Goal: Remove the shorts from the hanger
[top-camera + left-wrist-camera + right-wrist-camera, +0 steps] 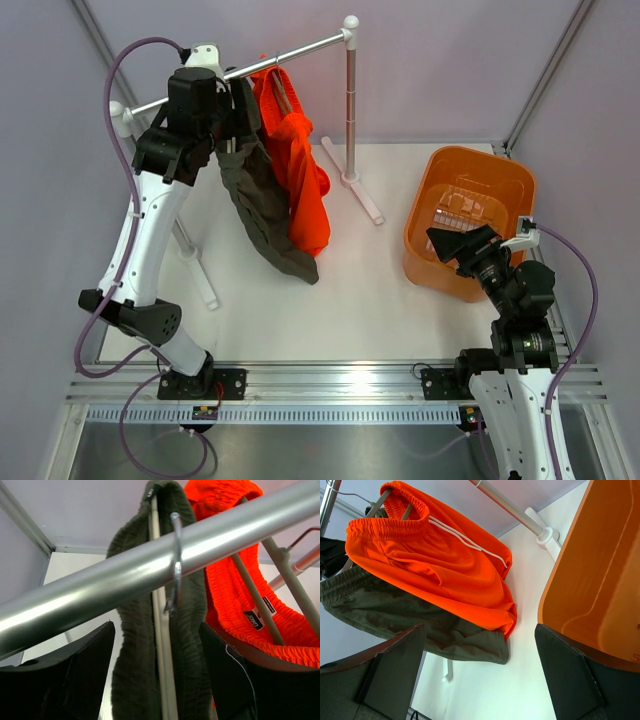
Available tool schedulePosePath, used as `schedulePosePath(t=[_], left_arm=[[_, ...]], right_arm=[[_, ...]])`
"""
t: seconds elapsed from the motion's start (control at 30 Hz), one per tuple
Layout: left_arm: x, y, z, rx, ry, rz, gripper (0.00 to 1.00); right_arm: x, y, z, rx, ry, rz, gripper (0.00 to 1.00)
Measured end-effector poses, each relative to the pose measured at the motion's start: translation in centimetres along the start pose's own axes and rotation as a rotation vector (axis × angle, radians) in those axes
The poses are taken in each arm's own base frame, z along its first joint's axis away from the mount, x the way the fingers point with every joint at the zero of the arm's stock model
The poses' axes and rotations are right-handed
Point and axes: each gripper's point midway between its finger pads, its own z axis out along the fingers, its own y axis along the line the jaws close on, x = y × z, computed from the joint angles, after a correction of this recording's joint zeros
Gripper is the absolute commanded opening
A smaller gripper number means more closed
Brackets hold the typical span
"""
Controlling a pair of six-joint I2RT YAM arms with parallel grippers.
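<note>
Two shorts (305, 190) — one basket (417, 225)

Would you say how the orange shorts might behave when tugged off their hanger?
The shorts hang in soft folds, so they are probably floppy and light. The gathered waistband wraps the hanger, so it may stretch and snag before sliding off.

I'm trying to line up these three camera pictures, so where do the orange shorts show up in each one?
Top external: the shorts hang from the rail, upper centre.
Left wrist: the shorts fill the upper right, behind the rail.
Right wrist: the shorts spread across the upper left.
Shared landmark: the olive-green garment hanging right beside them.
</note>
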Motion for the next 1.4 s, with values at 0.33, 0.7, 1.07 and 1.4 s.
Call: schedulePosePath(t=[0.33, 0.7, 1.07, 1.4], left_arm=[[-0.4, -1.0, 0.8, 0.035, -0.001, -0.002, 0.63], [0.5, -1.2, 1.8, 0.033, 0.024, 0.010, 0.56], [0.6, -1.2, 2.0, 0.031, 0.027, 0.018, 0.13], [0.6, -1.1, 2.0, 0.028, 0.026, 0.027, 0.00]], right_arm=[[0.5, -0.7, 0.4, 0.015, 0.015, 0.008, 0.99], [0.8, -1.1, 0.5, 0.022, 0.021, 0.011, 0.99], [0.8, -1.2, 0.5, 0.025, 0.023, 0.012, 0.99], [1.0, -1.4, 0.5, 0.028, 0.026, 0.013, 1.00]])
